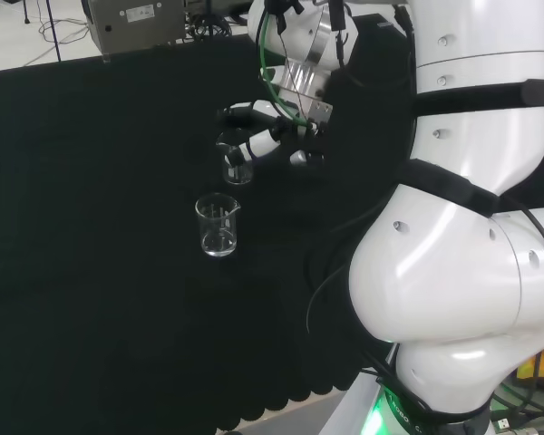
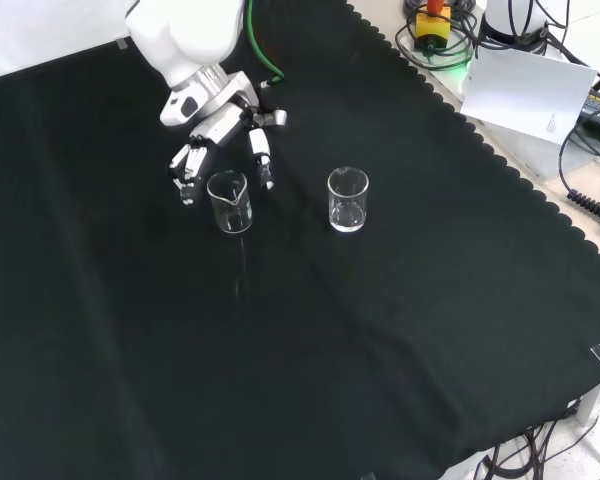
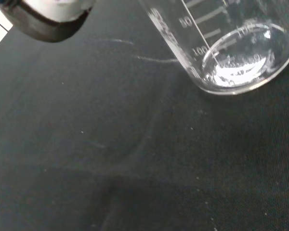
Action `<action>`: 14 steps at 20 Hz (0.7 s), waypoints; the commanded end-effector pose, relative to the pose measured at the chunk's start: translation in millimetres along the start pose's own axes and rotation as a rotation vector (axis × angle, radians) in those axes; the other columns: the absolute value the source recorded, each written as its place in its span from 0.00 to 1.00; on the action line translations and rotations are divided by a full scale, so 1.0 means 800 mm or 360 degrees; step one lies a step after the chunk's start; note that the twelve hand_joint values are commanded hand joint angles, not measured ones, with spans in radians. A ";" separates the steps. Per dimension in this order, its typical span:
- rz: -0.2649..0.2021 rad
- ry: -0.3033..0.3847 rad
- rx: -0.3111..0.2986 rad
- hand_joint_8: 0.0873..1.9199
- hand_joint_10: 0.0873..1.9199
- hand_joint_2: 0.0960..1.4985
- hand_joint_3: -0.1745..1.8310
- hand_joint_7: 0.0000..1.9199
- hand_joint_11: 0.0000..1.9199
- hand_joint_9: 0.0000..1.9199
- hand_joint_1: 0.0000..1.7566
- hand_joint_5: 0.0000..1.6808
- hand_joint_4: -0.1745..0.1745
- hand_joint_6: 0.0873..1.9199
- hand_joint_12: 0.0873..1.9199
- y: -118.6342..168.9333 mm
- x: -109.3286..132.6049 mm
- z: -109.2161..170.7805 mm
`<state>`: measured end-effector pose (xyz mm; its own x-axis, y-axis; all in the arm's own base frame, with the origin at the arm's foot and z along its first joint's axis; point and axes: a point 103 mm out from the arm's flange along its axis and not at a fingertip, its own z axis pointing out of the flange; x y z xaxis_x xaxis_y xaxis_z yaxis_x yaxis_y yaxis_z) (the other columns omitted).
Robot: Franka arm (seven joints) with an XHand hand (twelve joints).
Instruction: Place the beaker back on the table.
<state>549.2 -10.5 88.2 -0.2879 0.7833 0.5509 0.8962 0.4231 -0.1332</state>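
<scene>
Beaker (image 2: 230,201) looks down on surface (image 2: 380,330); we see robot hand (image 2: 220,130) fingers spread beside it, so only withdrawal remains.

Front view: two beakers upright on the bench (image 2: 400,340), well apart. Left beaker (image 2: 230,201) stands just below the hand (image 2: 215,125), between its fingers (image 2: 262,156); right beaker (image 2: 347,199) stands alone.
</scene>
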 end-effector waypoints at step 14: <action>0.0336 -0.0165 -0.0210 0.00 0.00 0.44 0.19 0.15 0.00 0.22 0.37 0.15 0.35 0.00 0.65 -0.167 0.085 -0.111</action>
